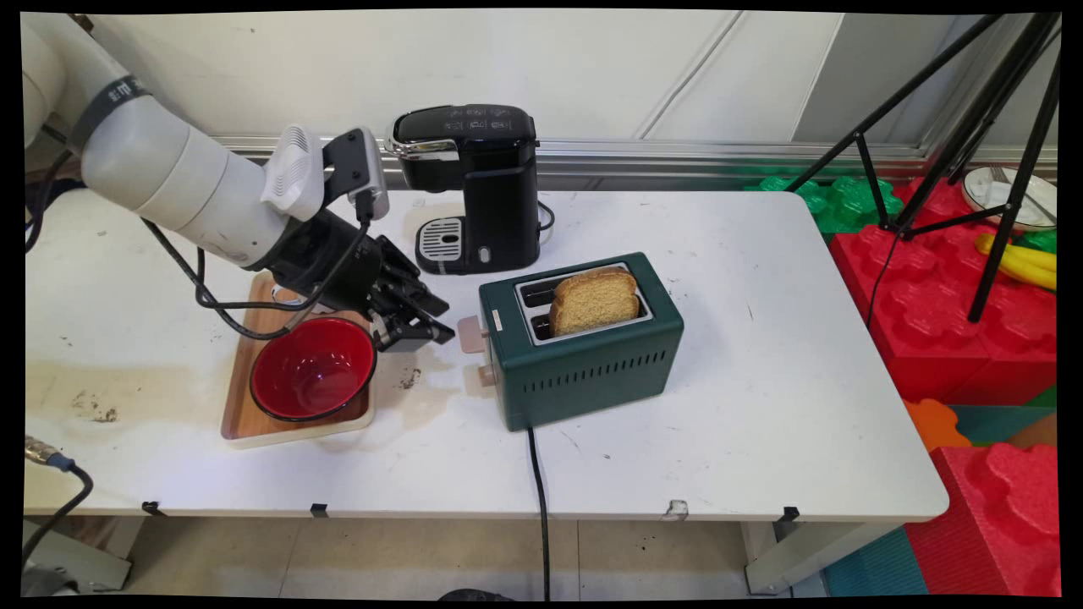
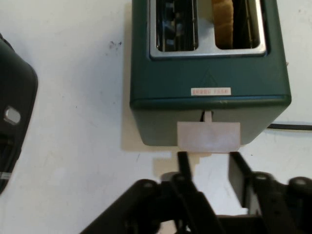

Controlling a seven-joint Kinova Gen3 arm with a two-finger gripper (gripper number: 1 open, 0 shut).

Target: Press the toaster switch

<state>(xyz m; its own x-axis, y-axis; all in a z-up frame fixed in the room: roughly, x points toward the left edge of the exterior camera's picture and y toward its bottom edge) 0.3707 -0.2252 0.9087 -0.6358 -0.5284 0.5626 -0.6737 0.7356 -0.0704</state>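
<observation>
Toaster [image 1: 584, 355], dark green, sits near the middle of the desk [image 1: 761, 406] with a slice of bread [image 1: 594, 300] standing in the slot nearer to the camera; the other slot looks bare. Its pale lever [image 1: 470, 334] sticks out at the nine o'clock end. The tool [image 2: 209, 163] hovers just short of that lever, its two fingers [image 2: 184, 163] apart and level with the lever's width, not touching as far as I can tell. This looks like the approach to the lever; closing the gap would call for a small, straight advance. At eight o'clock a red bowl [image 1: 311, 369] rests on a wooden tray [image 1: 254, 423]. A black coffee maker [image 1: 474, 182] stands at twelve o'clock.
</observation>
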